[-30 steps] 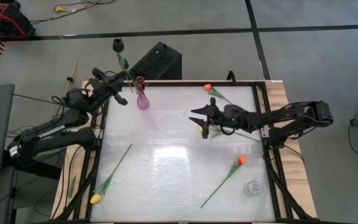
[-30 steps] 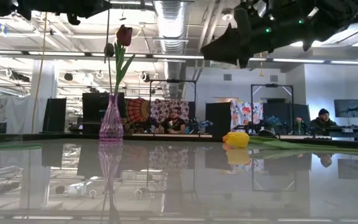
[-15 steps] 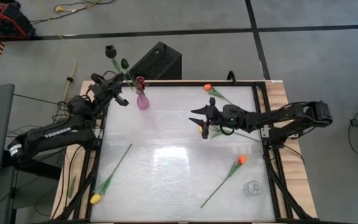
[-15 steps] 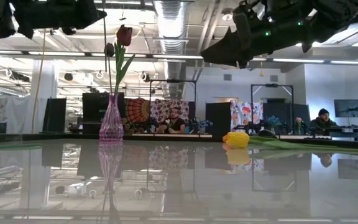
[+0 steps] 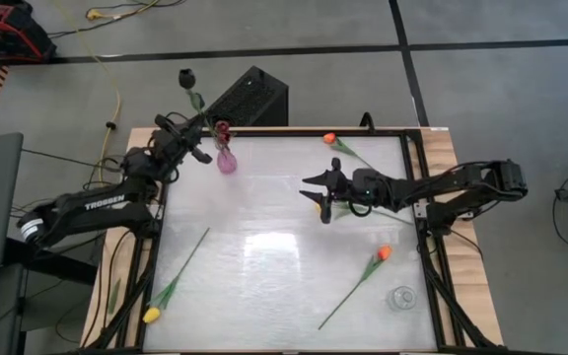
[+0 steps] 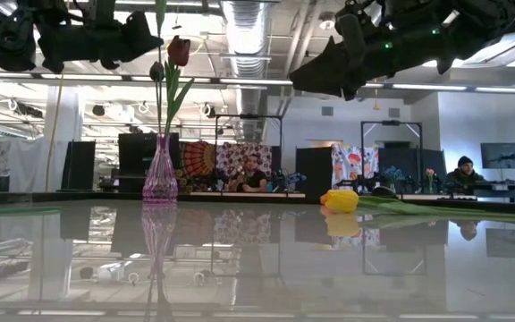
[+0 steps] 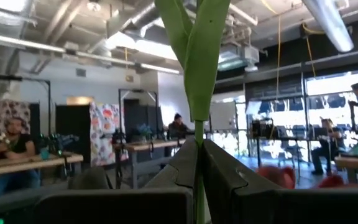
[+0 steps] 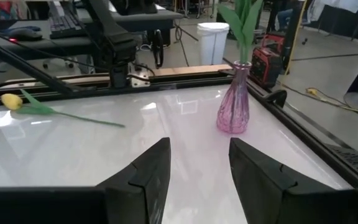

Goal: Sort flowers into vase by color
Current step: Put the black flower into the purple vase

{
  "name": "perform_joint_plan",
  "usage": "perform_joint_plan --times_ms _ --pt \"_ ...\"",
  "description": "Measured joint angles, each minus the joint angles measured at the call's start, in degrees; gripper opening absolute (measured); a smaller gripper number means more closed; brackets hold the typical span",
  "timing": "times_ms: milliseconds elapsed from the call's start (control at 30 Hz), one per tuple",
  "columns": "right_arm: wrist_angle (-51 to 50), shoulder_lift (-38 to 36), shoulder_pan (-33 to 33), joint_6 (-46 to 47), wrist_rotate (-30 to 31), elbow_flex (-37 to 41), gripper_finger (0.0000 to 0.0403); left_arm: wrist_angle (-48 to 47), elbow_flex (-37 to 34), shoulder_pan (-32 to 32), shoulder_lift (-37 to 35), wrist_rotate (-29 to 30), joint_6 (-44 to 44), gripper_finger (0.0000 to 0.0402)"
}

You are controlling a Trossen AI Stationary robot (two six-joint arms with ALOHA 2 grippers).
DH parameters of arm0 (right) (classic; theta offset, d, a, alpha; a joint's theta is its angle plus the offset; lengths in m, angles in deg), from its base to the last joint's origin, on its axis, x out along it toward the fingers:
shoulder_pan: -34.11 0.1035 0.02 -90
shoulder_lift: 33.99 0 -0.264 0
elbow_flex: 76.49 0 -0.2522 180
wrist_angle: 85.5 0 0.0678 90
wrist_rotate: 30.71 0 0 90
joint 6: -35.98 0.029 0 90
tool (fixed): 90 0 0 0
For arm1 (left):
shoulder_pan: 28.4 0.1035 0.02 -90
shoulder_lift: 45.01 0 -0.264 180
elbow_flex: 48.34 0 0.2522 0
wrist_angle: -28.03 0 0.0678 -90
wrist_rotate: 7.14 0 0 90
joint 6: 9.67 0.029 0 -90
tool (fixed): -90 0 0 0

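Pinching a dark tulip (image 5: 187,76) by its stem, left gripper (image 5: 197,144) shut, upper left of the high view, beside the pink vase (image 5: 226,161); right gripper (image 5: 321,195) part open, empty, mid-table; orange tulip (image 5: 384,253) lower right, yellow tulip (image 5: 151,315) lower left

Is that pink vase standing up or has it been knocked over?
Upright. The pink vase stands on its base near the table's far left corner, neck up, with a dark red tulip rising from it.

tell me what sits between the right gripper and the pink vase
Nothing: in the right wrist view only bare white tabletop runs from the right gripper, fingers open, to the pink vase. The high view agrees.
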Motion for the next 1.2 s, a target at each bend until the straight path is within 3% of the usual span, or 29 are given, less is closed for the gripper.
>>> perform_joint_plan --times_ms 1200 --pt "-4.84 0.02 2.26 0.02 0.0 -0.02 0.0188 2.95 -0.24 0.19 12.55 0.58 0.26 0.0"
